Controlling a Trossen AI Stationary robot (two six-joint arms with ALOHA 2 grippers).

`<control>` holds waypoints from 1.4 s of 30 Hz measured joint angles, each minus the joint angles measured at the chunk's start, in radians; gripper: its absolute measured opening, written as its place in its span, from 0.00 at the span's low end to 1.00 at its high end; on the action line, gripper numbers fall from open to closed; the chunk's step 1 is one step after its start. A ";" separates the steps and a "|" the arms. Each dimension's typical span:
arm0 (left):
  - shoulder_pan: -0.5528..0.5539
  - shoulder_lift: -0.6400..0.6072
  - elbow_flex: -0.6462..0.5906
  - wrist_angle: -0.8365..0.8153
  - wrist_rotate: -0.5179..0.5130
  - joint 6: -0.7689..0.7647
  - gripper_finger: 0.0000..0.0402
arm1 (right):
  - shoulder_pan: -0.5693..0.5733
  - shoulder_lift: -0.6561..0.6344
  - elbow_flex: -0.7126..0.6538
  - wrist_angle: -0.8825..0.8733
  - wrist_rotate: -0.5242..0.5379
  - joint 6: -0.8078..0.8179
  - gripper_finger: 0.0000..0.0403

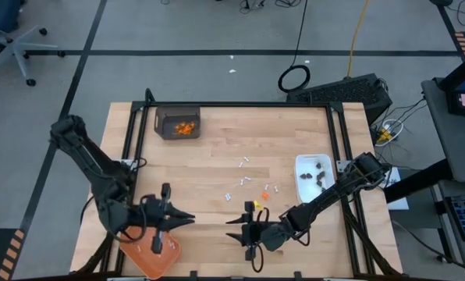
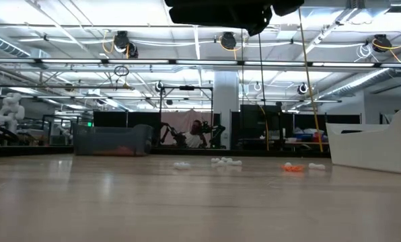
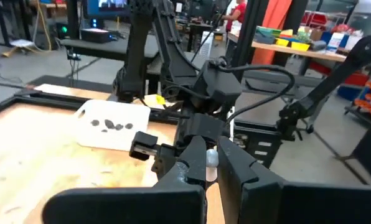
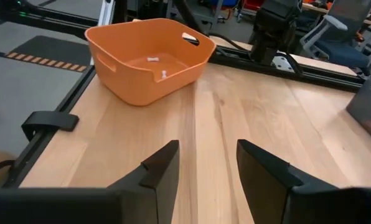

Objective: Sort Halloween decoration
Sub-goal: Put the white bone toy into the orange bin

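My left gripper [image 1: 189, 218] hangs above the table's near left, just past the orange tray [image 1: 148, 256], shut on a small white stick [image 3: 211, 163]. My right gripper [image 1: 231, 231] stands open near the front edge, pointing left at the tray [image 4: 149, 56], with nothing between its fingers [image 4: 204, 168]. Two white sticks [image 4: 153, 60] lie on the tray's floor. More white sticks [image 1: 244, 164] and an orange bit [image 1: 264, 196] lie loose on the table's middle. A grey bin [image 1: 178, 123] holds orange bits, and a white dish [image 1: 314, 178] holds dark bits. My left gripper pinches the small white stick [image 3: 211, 164] between its two fingertips, only its middle showing in the gap. The fingers lie level and point toward the table's right. The stick is lifted clear of the table.
In the low view the loose sticks [image 2: 225, 161] and orange bit [image 2: 293, 168] lie mid-table, the dish wall [image 2: 375, 148] at right. The table's black frame rails [image 4: 48, 118] run along its edges. Bare wood [image 1: 209, 156] lies between bin and grippers.
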 joint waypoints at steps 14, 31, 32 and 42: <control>-0.001 -0.083 0.000 -0.207 0.031 -0.146 0.03 | -0.001 0.000 0.000 -0.012 0.000 0.006 0.36; -0.001 -0.082 0.000 -0.233 0.052 0.346 0.03 | -0.002 0.000 0.000 -0.023 0.000 -0.013 0.36; -0.001 -0.082 0.000 -0.237 0.052 0.382 0.03 | -0.002 0.000 0.000 -0.023 0.000 -0.018 0.36; -0.001 -0.082 0.000 -0.238 0.075 0.580 0.03 | -0.002 0.000 0.000 -0.023 0.001 -0.030 0.36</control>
